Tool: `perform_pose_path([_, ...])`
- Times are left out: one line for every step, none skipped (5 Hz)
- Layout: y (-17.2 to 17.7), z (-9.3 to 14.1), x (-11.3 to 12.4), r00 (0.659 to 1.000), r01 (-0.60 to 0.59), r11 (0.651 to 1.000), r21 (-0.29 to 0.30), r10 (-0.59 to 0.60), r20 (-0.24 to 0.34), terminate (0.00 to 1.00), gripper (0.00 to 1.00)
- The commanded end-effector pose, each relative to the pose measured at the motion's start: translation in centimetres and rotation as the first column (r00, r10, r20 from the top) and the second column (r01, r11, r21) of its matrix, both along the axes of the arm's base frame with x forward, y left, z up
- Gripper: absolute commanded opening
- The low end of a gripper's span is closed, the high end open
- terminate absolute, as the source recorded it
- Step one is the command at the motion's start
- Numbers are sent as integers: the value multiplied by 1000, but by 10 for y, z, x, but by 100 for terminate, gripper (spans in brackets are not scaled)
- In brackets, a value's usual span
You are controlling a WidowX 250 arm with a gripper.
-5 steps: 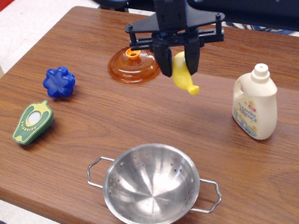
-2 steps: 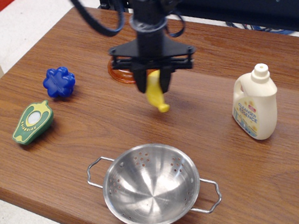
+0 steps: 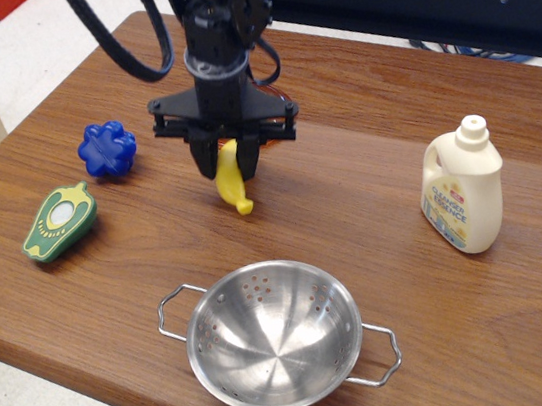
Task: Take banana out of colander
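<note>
My gripper (image 3: 226,159) is shut on the yellow banana (image 3: 232,186) and holds it upright, its lower tip hanging just above the wooden table (image 3: 377,239). The banana is behind the steel colander (image 3: 274,334), a little to its left. The colander stands empty near the table's front edge, with its two wire handles out to the sides.
A blue knobbly toy (image 3: 107,148) and a green-and-yellow avocado-half toy (image 3: 60,223) lie at the left. A white detergent bottle (image 3: 462,186) stands at the right. The orange lid is mostly hidden behind my arm.
My gripper has carried the banana to the left and lower, from the right of the orange lid to the table's left-middle. The colander has not moved.
</note>
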State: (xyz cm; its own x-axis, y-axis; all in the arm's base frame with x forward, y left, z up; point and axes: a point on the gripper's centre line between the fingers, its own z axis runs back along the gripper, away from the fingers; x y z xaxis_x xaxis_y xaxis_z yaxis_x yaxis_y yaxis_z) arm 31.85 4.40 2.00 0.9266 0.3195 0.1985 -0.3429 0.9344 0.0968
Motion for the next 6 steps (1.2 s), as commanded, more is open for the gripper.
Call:
perform_pose_path([8, 10, 1, 1000, -19, 999, 32, 20, -18, 0, 100])
perform_pose_path([2, 28, 4, 999, -47, 999, -10, 46, -21, 0, 100])
perform_pose_path([-7, 55, 6, 998, -60, 995, -79, 60, -10, 0, 100])
perform_pose_path([-16, 77, 6, 997, -63, 989, -132, 67, 25, 0, 100])
perform_pose_path([-16, 77, 6, 997, -63, 989, -132, 67, 25, 0, 100])
perform_pose_path([-16, 77, 6, 997, -63, 989, -132, 67, 25, 100, 100])
